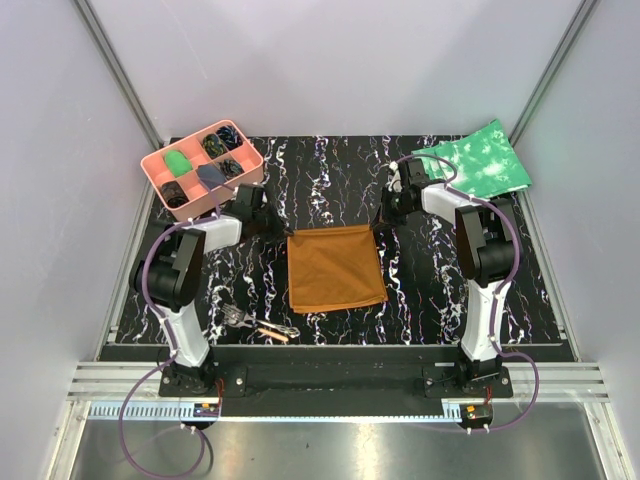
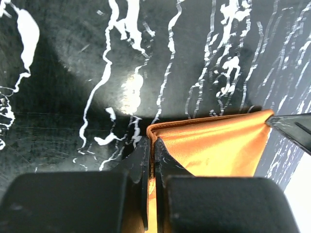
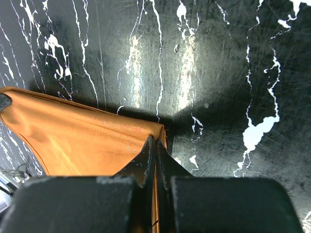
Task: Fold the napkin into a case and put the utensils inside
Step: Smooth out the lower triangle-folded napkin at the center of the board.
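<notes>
The napkin (image 1: 335, 268) is lying in the middle of the table (image 1: 330, 170). The left gripper (image 2: 151, 145) is pinching its far left corner, jaws closed on the cloth. The right gripper (image 3: 156, 145) is pinching the far right corner the same way.

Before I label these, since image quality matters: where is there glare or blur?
Top external: sharp, evenly lit. Left wrist: glare patch on the table beyond the napkin corner, left gripper blurred up close. Right wrist: two glare streaks on the table, right gripper soft too.
</notes>
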`<action>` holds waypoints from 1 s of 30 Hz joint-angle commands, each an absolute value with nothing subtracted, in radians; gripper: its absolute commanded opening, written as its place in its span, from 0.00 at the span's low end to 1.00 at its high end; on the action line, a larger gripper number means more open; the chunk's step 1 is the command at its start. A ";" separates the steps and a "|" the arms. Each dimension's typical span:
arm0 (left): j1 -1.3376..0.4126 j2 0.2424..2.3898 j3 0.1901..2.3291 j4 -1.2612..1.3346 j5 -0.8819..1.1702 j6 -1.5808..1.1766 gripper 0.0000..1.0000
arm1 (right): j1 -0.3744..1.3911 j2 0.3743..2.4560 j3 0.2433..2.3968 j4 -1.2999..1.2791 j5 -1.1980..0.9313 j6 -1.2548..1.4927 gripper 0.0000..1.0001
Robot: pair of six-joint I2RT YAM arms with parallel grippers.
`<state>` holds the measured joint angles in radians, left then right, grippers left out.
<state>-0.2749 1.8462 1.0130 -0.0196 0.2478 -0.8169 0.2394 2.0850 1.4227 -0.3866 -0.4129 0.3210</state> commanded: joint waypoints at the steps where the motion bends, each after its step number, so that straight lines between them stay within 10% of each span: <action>1: -0.261 1.824 1.015 -0.003 0.135 -0.804 0.00 | 0.216 2.074 1.434 -0.380 -0.337 0.310 0.00; 9: -0.268 1.766 1.034 -0.067 0.021 -0.755 0.44 | 0.215 2.082 1.460 -0.382 -0.357 0.281 0.00; 13: -0.267 1.801 1.068 -0.081 0.083 -0.761 0.50 | 0.216 2.088 1.465 -0.380 -0.373 0.279 0.01; 25: -0.290 1.911 1.081 0.065 0.253 -0.793 0.52 | 0.216 2.094 1.477 -0.385 -0.391 0.276 0.02; 30: -0.295 1.947 1.109 -0.030 0.197 -0.801 0.22 | 0.216 2.105 1.512 -0.396 -0.379 0.265 0.02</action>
<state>-0.2874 1.9099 1.0710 0.0235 0.2241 -0.8036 0.2165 2.0960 1.4475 -0.3954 -0.3855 0.2920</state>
